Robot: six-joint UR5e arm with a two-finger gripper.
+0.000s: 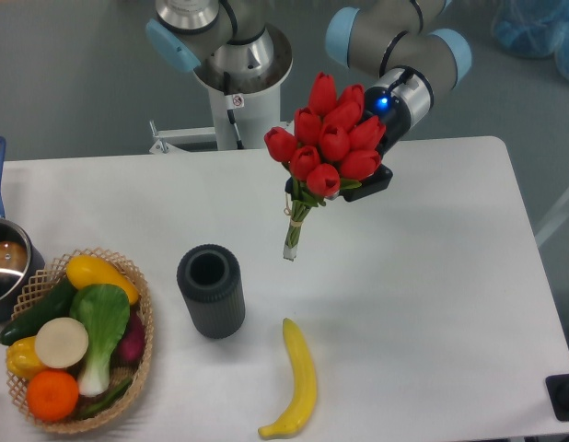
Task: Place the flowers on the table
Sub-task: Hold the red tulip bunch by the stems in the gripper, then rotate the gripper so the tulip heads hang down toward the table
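About ten red tulips make up the flowers, held aloft over the table by the gripper clenched behind the blooms (light, floppy, easily crushed, so the bound stems are safest to hold).

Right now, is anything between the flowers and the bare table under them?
Nothing visible. The flowers hang in the hand over bare table. The dark cylinder stands off to the left in the picture and the banana lies nearer the front edge, both clear of that spot.
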